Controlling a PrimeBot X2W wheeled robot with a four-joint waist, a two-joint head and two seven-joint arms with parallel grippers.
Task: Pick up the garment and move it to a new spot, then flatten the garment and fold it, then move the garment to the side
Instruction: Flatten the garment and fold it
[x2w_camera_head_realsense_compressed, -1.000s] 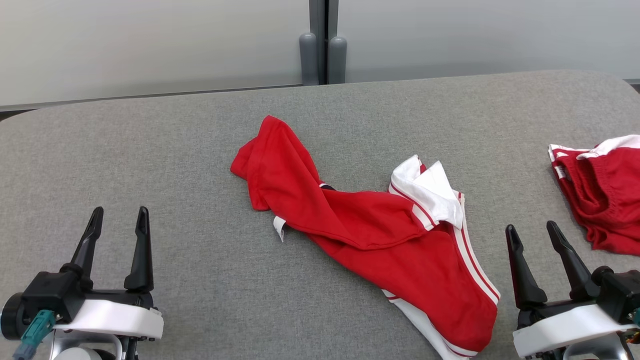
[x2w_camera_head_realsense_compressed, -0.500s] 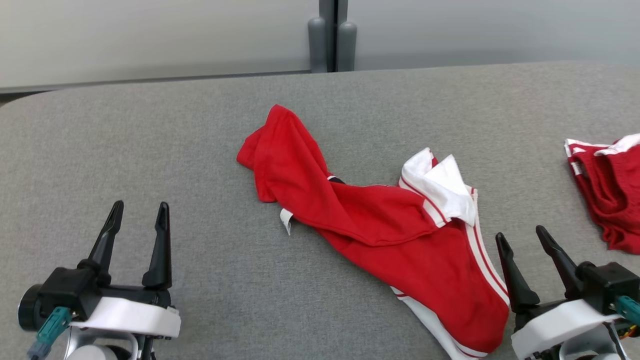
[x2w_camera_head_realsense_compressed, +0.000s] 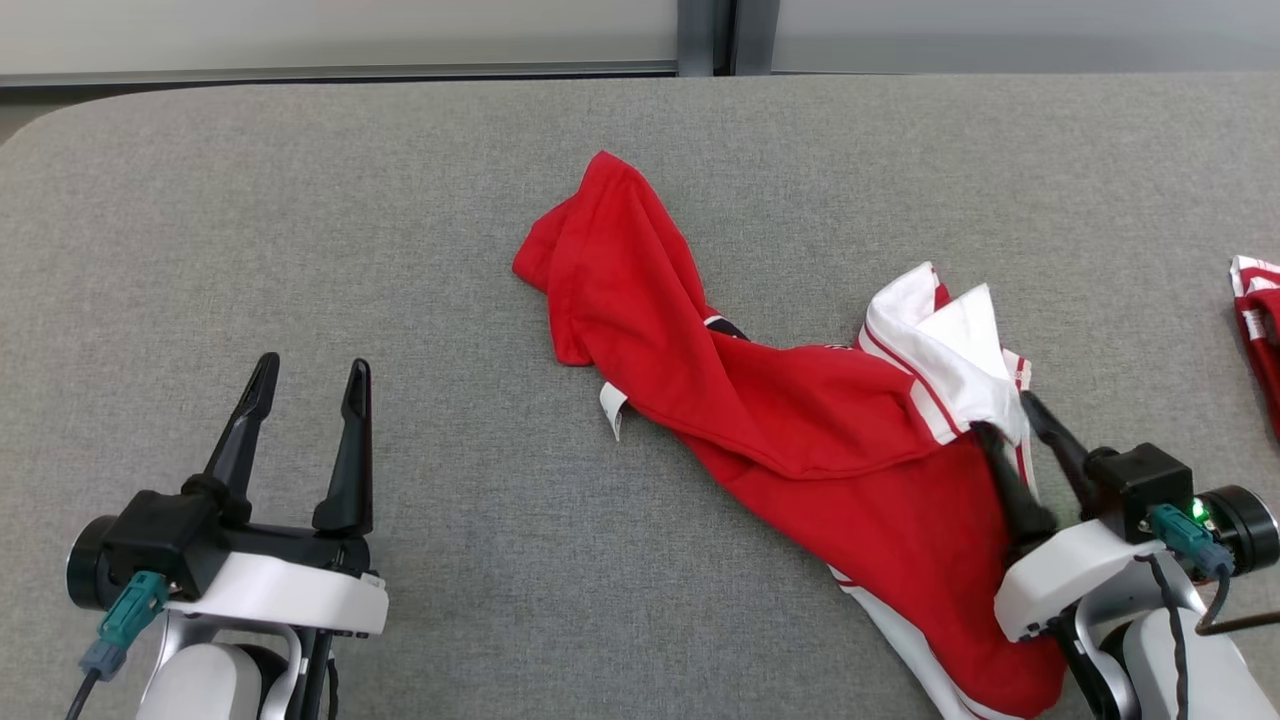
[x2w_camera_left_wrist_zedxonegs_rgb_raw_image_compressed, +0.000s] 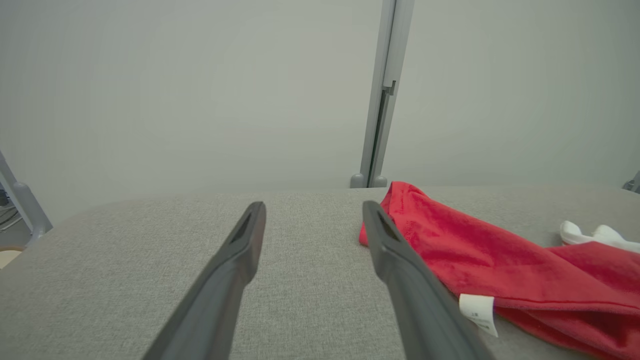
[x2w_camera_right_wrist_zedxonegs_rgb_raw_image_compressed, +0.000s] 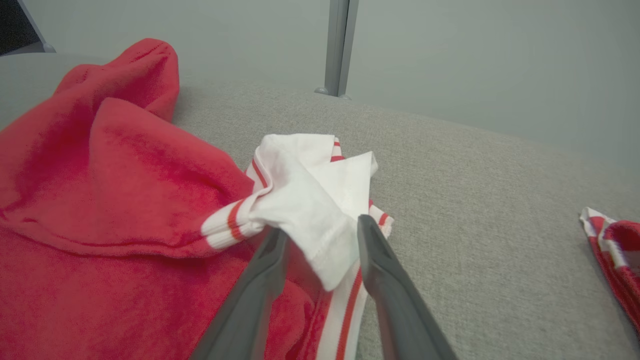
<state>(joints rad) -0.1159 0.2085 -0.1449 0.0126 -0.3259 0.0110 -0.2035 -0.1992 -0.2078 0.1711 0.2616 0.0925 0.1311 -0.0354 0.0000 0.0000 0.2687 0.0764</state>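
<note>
The garment (x2w_camera_head_realsense_compressed: 800, 420) is a crumpled red top with white striped trim, lying slantwise on the grey padded table (x2w_camera_head_realsense_compressed: 300, 200). My right gripper (x2w_camera_head_realsense_compressed: 1006, 414) reaches into its right end. The fingers straddle the white folded flap (x2w_camera_right_wrist_zedxonegs_rgb_raw_image_compressed: 305, 200), still apart, with cloth between them (x2w_camera_right_wrist_zedxonegs_rgb_raw_image_compressed: 321, 226). My left gripper (x2w_camera_head_realsense_compressed: 312, 365) stands open over bare table to the left of the garment, holding nothing. In the left wrist view its fingers (x2w_camera_left_wrist_zedxonegs_rgb_raw_image_compressed: 314, 206) point past the garment's red end (x2w_camera_left_wrist_zedxonegs_rgb_raw_image_compressed: 500, 260), which carries a small white label (x2w_camera_left_wrist_zedxonegs_rgb_raw_image_compressed: 477, 310).
A second red and white garment (x2w_camera_head_realsense_compressed: 1262, 330) lies at the table's right edge, also in the right wrist view (x2w_camera_right_wrist_zedxonegs_rgb_raw_image_compressed: 615, 250). A grey partition wall with a post (x2w_camera_head_realsense_compressed: 705, 35) runs behind the table's far edge.
The head camera has tilted down and shifted. My right gripper has moved left and down onto the garment's white flap and its fingers have narrowed. The left gripper stays open.
</note>
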